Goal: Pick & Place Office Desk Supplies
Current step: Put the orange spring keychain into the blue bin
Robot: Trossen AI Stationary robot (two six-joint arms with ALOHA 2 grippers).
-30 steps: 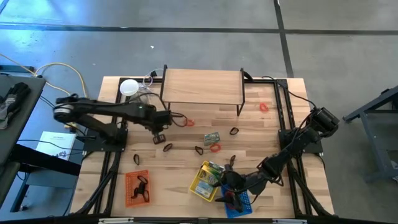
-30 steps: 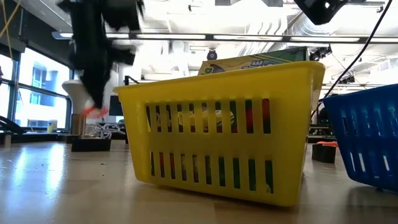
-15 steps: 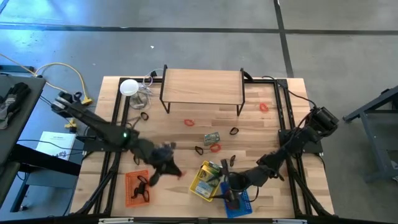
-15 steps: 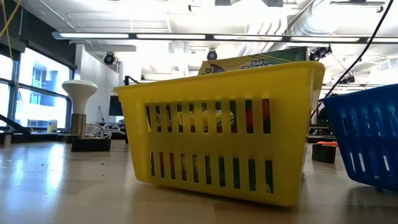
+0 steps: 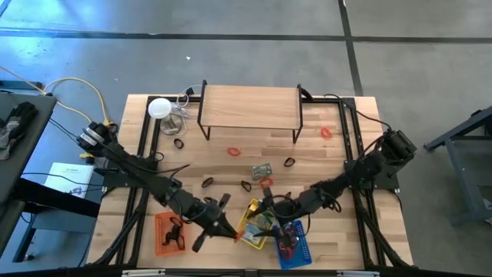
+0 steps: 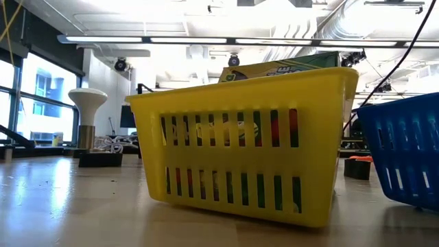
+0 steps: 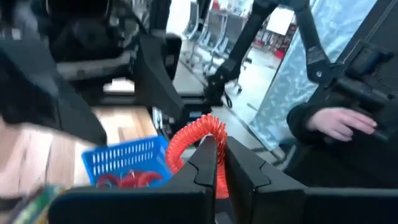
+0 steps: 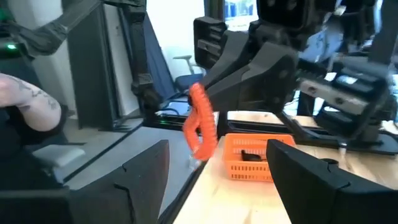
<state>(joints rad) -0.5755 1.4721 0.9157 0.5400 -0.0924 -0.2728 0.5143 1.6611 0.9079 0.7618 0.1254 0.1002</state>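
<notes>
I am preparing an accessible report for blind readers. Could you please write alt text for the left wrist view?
The left gripper, jaws shut, pinches a red rubber band that loops up above the fingertips. Behind it a blue basket holding red items sits on the wooden table. A person's hand shows in the room beyond.

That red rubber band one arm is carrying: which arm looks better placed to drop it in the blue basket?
The left. Its gripper is shut on the red rubber band, beside the yellow basket and near the blue basket. The right gripper is open and empty.
</notes>
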